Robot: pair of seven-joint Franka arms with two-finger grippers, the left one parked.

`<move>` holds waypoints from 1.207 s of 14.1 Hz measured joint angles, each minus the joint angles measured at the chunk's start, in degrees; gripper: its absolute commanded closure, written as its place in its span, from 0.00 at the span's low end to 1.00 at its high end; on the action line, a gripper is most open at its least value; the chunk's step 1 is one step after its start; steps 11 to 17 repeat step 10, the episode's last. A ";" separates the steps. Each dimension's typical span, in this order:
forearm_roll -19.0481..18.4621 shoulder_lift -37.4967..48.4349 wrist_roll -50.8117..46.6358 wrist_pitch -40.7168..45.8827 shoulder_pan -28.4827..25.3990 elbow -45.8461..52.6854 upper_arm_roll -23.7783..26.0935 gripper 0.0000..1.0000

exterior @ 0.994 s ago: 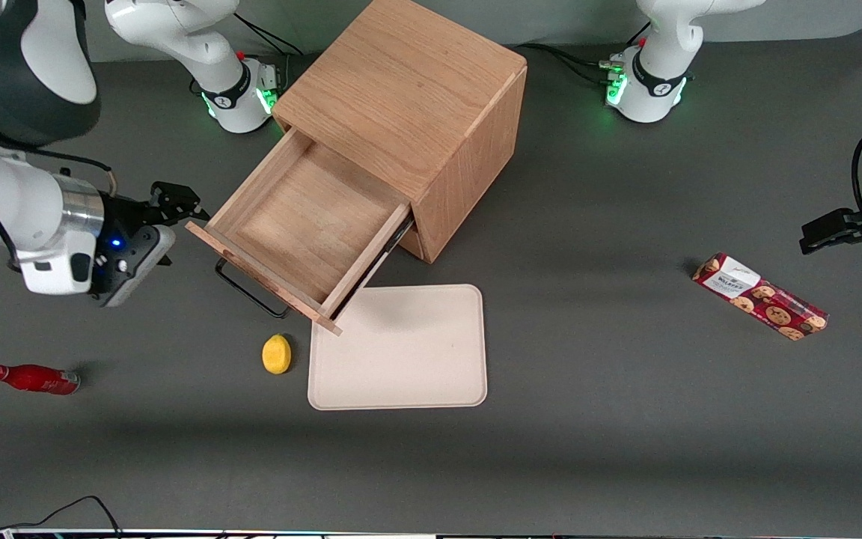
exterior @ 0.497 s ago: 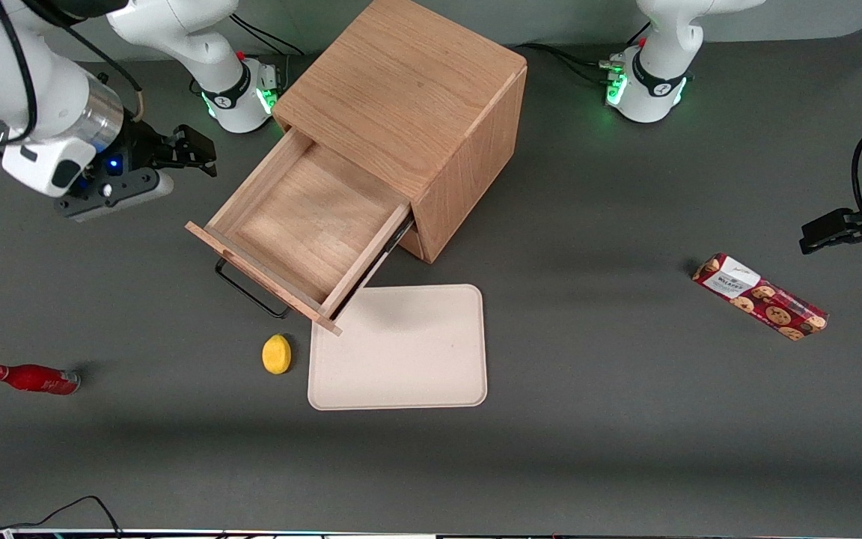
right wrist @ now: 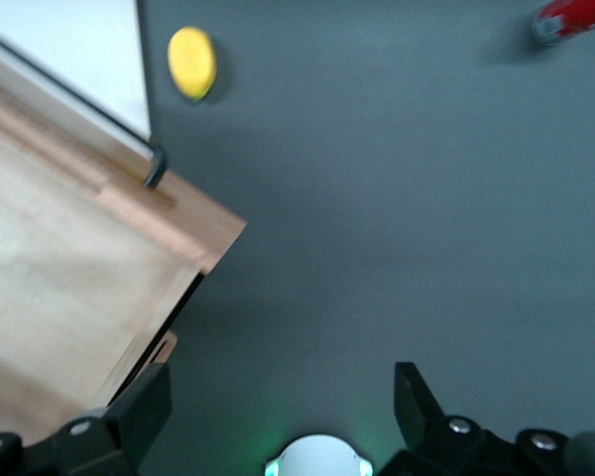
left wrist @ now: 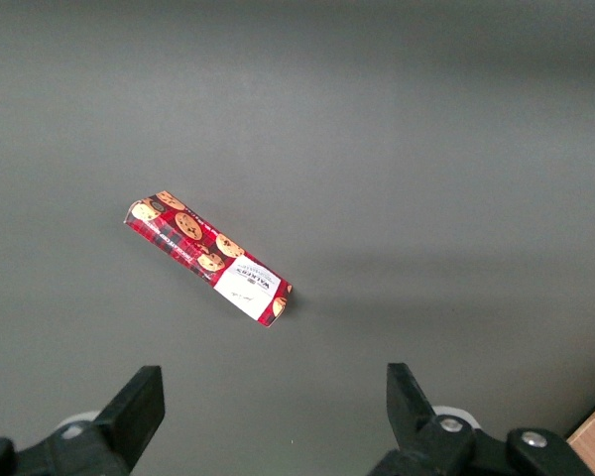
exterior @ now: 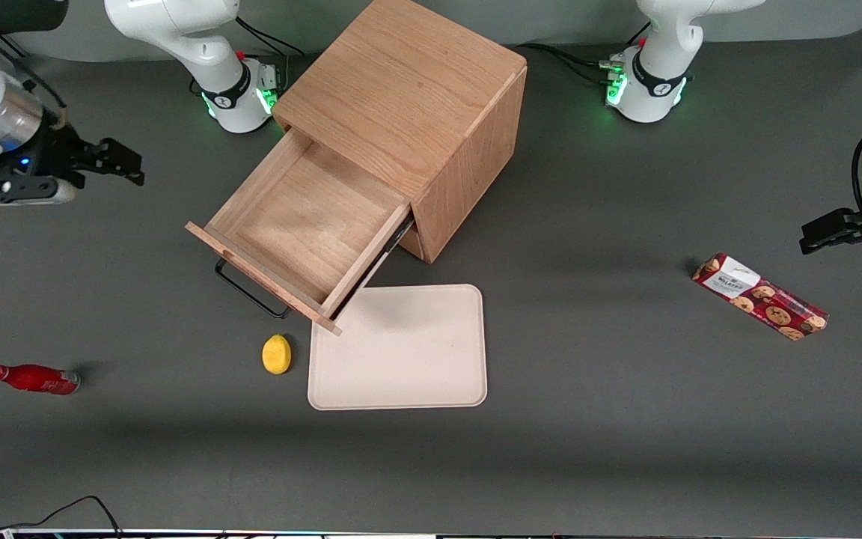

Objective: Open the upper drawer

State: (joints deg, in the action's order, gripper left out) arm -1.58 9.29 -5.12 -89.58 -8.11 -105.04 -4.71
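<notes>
The upper drawer [exterior: 304, 221] of the oak cabinet [exterior: 408, 90] stands pulled far out, its shallow tray body bare inside. Its black bar handle [exterior: 249, 290] hangs at the drawer front; it also shows in the right wrist view [right wrist: 89, 104] with the drawer [right wrist: 69, 288]. My right gripper [exterior: 128, 166] hovers well apart from the drawer, toward the working arm's end of the table. It is open and empty, with wide-spread fingers in the right wrist view [right wrist: 281, 407]. The lower drawer is hidden under the open one.
A beige tray [exterior: 401, 352] lies on the table in front of the drawer, a yellow lemon [exterior: 276, 353] beside it. A red bottle [exterior: 31, 378] lies toward the working arm's end, a cookie box [exterior: 760, 296] toward the parked arm's end.
My gripper has drawn away from the drawer front, rising and moving toward the working arm's end of the table. The drawer stays pulled out.
</notes>
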 measured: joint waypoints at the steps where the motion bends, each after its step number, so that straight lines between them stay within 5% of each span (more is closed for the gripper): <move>1: -0.10 -1.15 0.00 -0.74 0.79 0.87 0.02 0.00; 17: -0.27 -8.17 -0.04 -1.87 1.46 8.77 0.32 0.00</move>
